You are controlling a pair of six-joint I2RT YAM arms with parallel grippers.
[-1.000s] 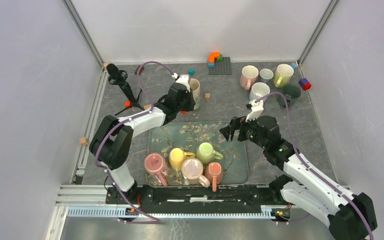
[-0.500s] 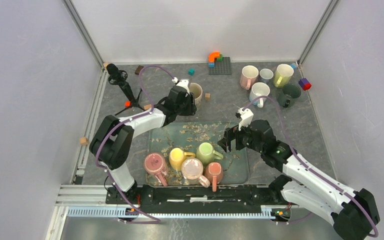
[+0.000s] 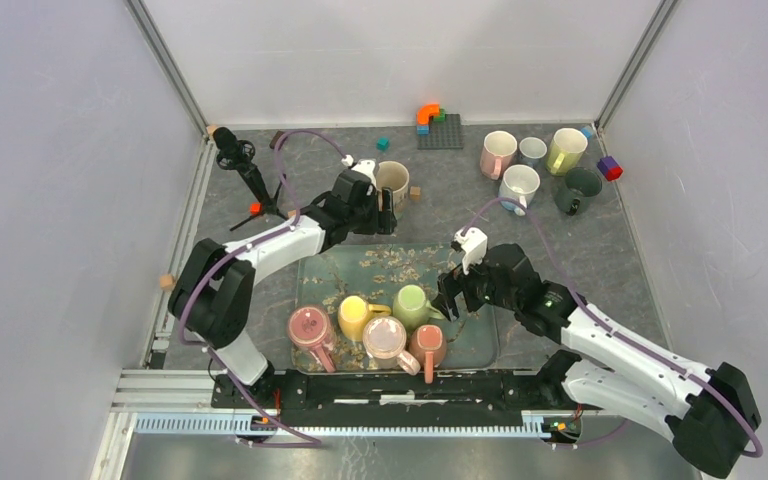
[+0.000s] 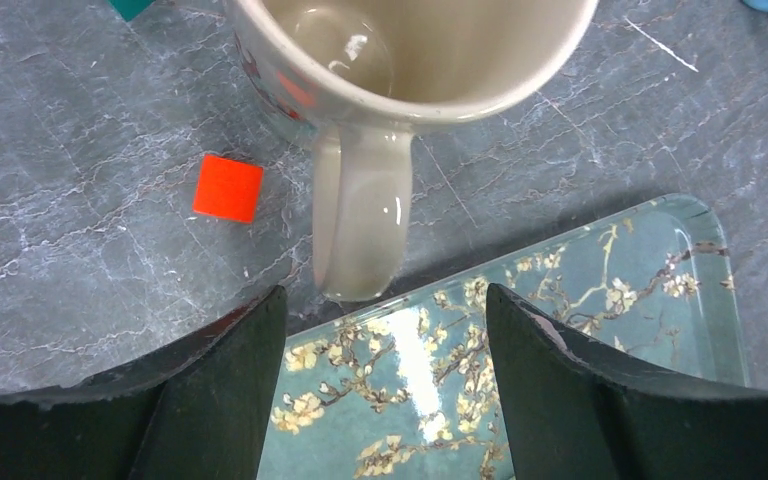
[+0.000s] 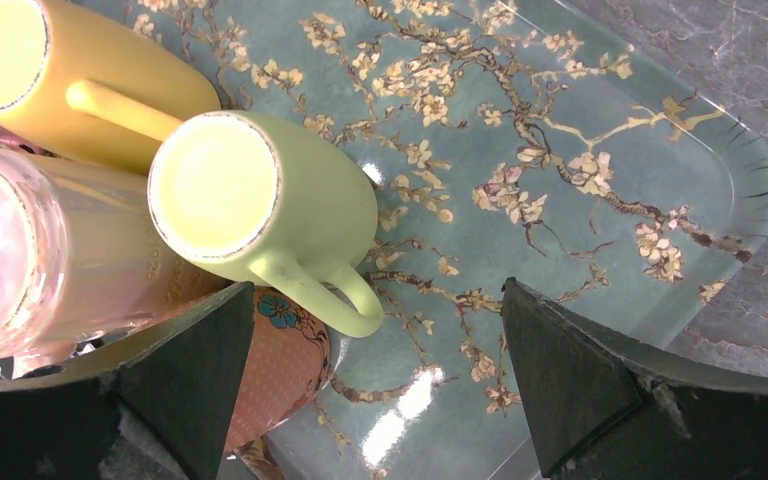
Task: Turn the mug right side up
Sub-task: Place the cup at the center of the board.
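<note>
A beige mug (image 3: 393,180) (image 4: 430,50) stands upright on the table just beyond the tray (image 3: 400,262), its handle (image 4: 360,220) pointing at my left gripper (image 3: 386,204) (image 4: 385,300). That gripper is open and holds nothing; its tips stop just short of the handle. On the tray, several mugs stand upside down: green (image 3: 412,302) (image 5: 280,190), yellow (image 3: 355,315) (image 5: 80,90), pink glass (image 3: 385,338) (image 5: 20,250), patterned salmon (image 3: 427,345) (image 5: 280,360) and pink (image 3: 308,327). My right gripper (image 3: 450,295) (image 5: 378,290) hangs open over the green mug's handle.
Several upright mugs (image 3: 520,165) cluster at the back right. A small black tripod (image 3: 245,170) stands at the back left. An orange cube (image 4: 228,188) lies left of the beige mug, a wooden cube (image 3: 415,192) to its right. Toy bricks (image 3: 438,125) sit at the back wall.
The left jaws have opened, letting go of the beige mug, which now stands upright. The right arm has moved left and nearer, over the tray to the green mug.
</note>
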